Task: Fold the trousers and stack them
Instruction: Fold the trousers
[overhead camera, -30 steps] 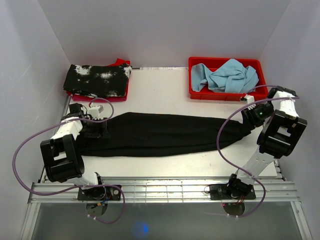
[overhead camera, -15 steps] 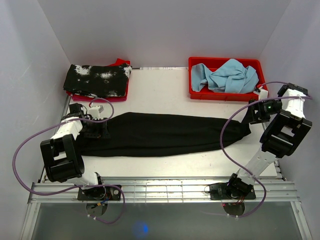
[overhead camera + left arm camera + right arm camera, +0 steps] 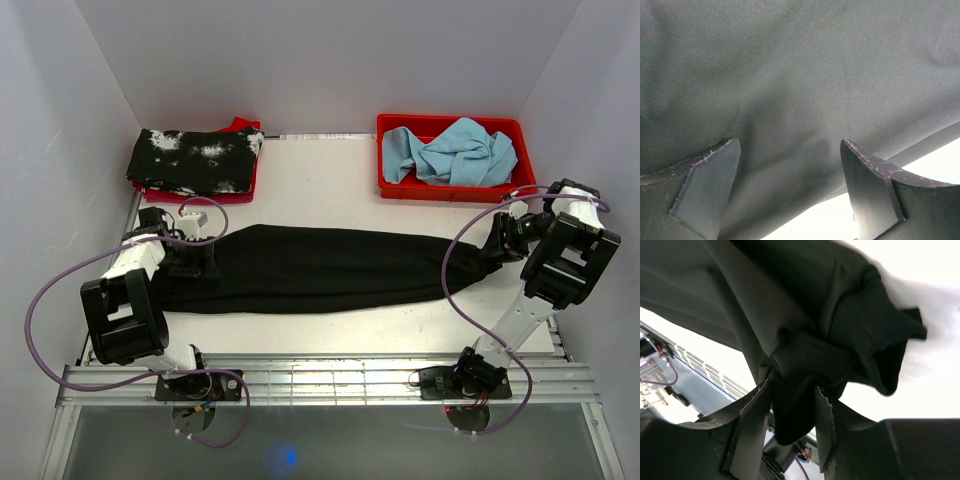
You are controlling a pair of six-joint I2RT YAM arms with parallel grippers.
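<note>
The black trousers lie stretched out flat across the middle of the table, left to right. My left gripper rests over their left end. In the left wrist view the black fabric fills the frame and my left gripper has its jaws wide apart with nothing pinched between them. My right gripper is at the trousers' right end. In the right wrist view it is closing on a bunched, ribbed end of the trousers, slightly off the table.
A red bin with a crumpled light-blue cloth stands at the back right. A black garment with white splotches lies on a red tray at the back left. Purple cables loop beside both arms. Walls close in on both sides.
My right gripper swung out to the right and back toward the trousers' right end, now closing on the fabric. The left arm has not moved.
</note>
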